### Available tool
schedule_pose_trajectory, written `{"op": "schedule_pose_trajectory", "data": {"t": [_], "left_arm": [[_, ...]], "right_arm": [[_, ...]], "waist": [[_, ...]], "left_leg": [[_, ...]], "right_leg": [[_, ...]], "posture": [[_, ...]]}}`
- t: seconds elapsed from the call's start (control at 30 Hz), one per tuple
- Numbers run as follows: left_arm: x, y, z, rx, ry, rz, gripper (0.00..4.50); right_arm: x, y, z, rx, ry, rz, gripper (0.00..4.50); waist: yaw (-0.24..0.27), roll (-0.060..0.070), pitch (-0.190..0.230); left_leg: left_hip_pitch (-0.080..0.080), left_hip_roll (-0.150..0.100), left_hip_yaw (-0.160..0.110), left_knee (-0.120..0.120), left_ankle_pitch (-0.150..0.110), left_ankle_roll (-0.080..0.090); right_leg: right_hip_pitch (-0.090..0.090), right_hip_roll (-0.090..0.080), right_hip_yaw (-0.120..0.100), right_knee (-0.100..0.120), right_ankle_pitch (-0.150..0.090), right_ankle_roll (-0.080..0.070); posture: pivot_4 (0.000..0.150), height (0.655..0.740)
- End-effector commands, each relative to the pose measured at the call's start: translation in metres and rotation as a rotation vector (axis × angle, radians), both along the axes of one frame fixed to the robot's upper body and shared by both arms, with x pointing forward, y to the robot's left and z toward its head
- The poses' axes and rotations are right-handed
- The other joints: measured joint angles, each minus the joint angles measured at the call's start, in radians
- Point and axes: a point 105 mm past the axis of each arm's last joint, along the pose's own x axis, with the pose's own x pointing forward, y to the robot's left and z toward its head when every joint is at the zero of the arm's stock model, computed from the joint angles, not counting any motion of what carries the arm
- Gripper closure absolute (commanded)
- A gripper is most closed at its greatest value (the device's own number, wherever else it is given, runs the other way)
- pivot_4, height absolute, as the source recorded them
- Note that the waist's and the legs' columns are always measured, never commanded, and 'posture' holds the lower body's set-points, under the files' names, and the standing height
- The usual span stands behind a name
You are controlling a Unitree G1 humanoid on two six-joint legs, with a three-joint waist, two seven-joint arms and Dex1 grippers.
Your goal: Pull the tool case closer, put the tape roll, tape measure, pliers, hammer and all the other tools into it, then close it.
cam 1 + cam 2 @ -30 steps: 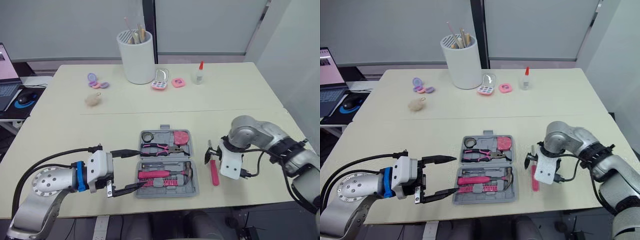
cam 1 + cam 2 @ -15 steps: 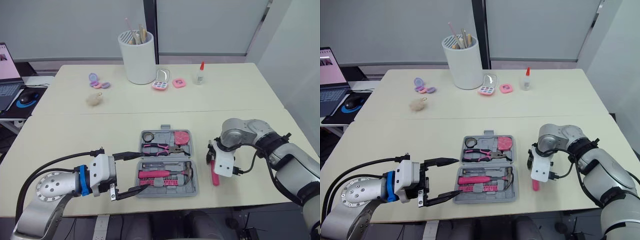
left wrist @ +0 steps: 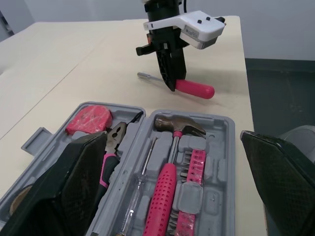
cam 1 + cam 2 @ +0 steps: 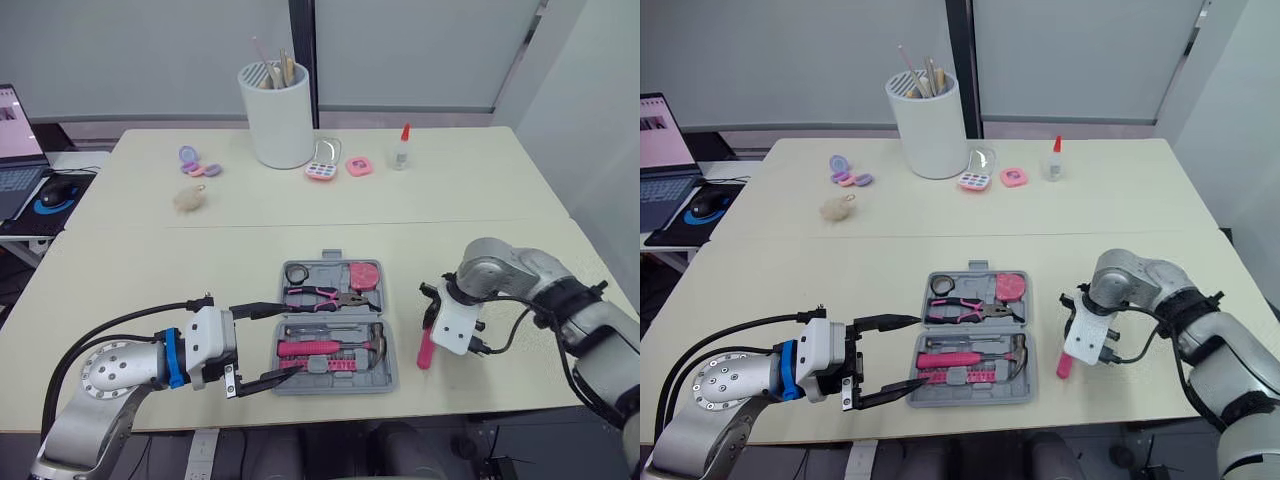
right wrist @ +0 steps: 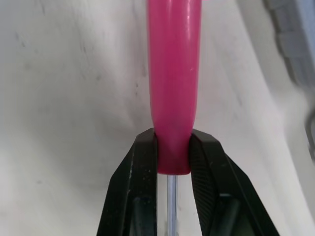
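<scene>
Nearly packed, the open tool case [image 4: 318,270] awaits the pink-handled screwdriver [image 4: 426,347] pinched by the right gripper [image 5: 173,143]; left gripper [image 4: 285,338] spread.

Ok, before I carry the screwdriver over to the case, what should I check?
1. Grip: right pincer shut on the pink handle of the screwdriver: ok.
2. Lift: screwdriver off the table: cannot tell.
3. Access: tool case open: ok.
4. Room: free slot for the screwdriver: cannot tell.
5. Clearance: left pincer open at the case's left edge, apart from the right pincer: ok.
</scene>
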Motion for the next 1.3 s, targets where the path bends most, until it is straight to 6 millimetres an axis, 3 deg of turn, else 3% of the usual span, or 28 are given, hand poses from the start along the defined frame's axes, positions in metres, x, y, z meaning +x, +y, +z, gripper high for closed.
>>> {"op": "schedule_pose_trajectory", "data": {"t": [0.03, 0.2, 0.33, 0.47, 0.67, 0.87, 1.27, 1.3], "left_arm": [[0.002, 0.004, 0.007, 0.004, -0.037, 0.011, 0.0], [0.003, 0.006, 0.008, 0.012, -0.038, 0.01, 0.0], [0.004, 0.006, 0.009, 0.018, -0.039, -0.006, 0.0], [0.002, -0.002, 0.018, -0.012, -0.038, -0.049, 0.0], [0.002, -0.005, 0.02, -0.008, -0.032, -0.06, 0.0], [0.004, -0.006, 0.019, 0.002, -0.031, -0.059, 0.0], [0.006, -0.009, 0.017, 0.006, -0.035, -0.067, 0.0], [0.006, -0.009, 0.017, 0.007, -0.035, -0.067, 0.0]], "right_arm": [[-0.01, -0.006, 0.027, 0.094, 0.038, -0.192, 3.86], [-0.04, -0.019, 0.038, 0.201, 0.189, -0.562, 3.86], [-0.06, -0.023, 0.037, 0.306, 0.376, -0.995, 3.86], [-0.044, -0.021, 0.027, 0.547, 0.471, -1.511, 3.86], [-0.027, -0.023, 0.011, 0.717, 0.421, -1.907, 3.86], [-0.019, -0.033, -0.006, 0.794, 0.308, -2.153, 3.86], [-0.015, -0.017, -0.021, 0.814, 0.239, -2.172, 3.86], [-0.015, -0.016, -0.02, 0.817, 0.24, -2.172, 3.51]], "waist": [[0.0, 0.0, 0.0], [0.002, 0.0, 0.0], [-0.003, 0.0, 0.0], [-0.005, -0.002, -0.001], [-0.001, -0.001, -0.001], [-0.002, -0.001, -0.001], [-0.003, -0.002, -0.001], [-0.004, -0.002, -0.001]], "left_leg": [[0.0, 0.0, 0.0, 0.0, 0.0, 0.0], [0.0, 0.0, 0.0, 0.0, 0.0, 0.0], [0.0, 0.0, -0.001, 0.0, 0.0, 0.0], [0.0, 0.001, -0.001, 0.0, 0.0, 0.0], [-0.002, -0.001, 0.0, -0.001, 0.0, 0.0], [-0.003, -0.001, 0.0, -0.001, 0.0, 0.0], [-0.002, 0.0, 0.0, -0.002, 0.0, 0.0], [-0.002, 0.0, 0.0, -0.002, 0.0, 0.0]], "right_leg": [[0.0, 0.0, 0.0, 0.0, 0.0, 0.0], [0.001, 0.0, 0.0, -0.001, 0.0, 0.0], [0.001, 0.0, -0.001, 0.0, 0.0, 0.0], [0.0, 0.001, 0.0, 0.0, 0.0, 0.0], [-0.002, 0.001, 0.001, -0.001, 0.0, 0.0], [-0.002, 0.001, 0.001, -0.001, 0.0, 0.001], [-0.002, 0.003, 0.001, -0.001, 0.0, 0.001], [-0.002, 0.003, 0.001, -0.001, 0.0, 0.001]], "posture": [[0.15, 0.7366], [0.15, 0.7366], [0.15, 0.7366], [0.15, 0.7366], [0.15, 0.7366], [0.15, 0.7366], [0.15, 0.7366], [0.15, 0.7366]]}}
